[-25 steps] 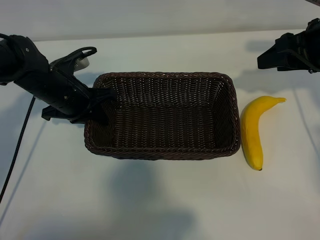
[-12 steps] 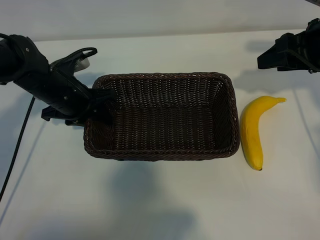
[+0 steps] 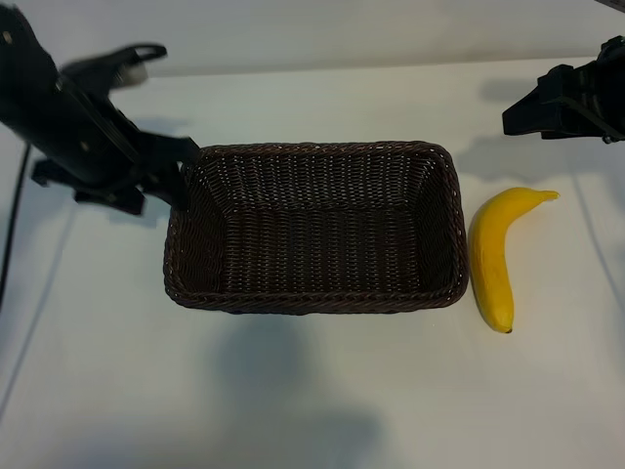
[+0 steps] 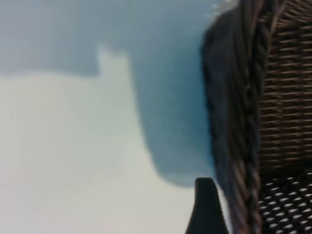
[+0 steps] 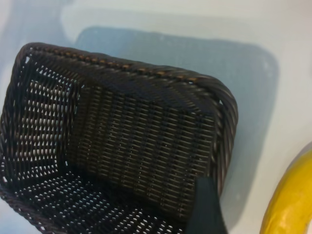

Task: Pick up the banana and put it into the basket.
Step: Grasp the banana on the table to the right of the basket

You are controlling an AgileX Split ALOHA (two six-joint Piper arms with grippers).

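Observation:
The dark brown woven basket (image 3: 312,149) sits mid-table with nothing in it. To its right, flat on the table and just off its right wall, lies the yellow banana (image 3: 491,259). My left gripper (image 3: 168,176) hovers at the basket's far left corner, open and holding nothing. In the left wrist view one finger (image 4: 207,209) stands just outside the basket's rim (image 4: 248,122). My right gripper (image 3: 522,115) hangs open at the far right, beyond the banana. The right wrist view looks down on the basket (image 5: 146,78), with the banana (image 5: 292,204) at the frame's edge.
The white table (image 3: 312,391) stretches bare in front of the basket and to both sides. A black cable (image 3: 12,225) runs down the left edge by the left arm.
My left gripper has let go of the basket's left rim, opened, and drawn back up and away to the far left. The basket, the banana and the right arm stay put.

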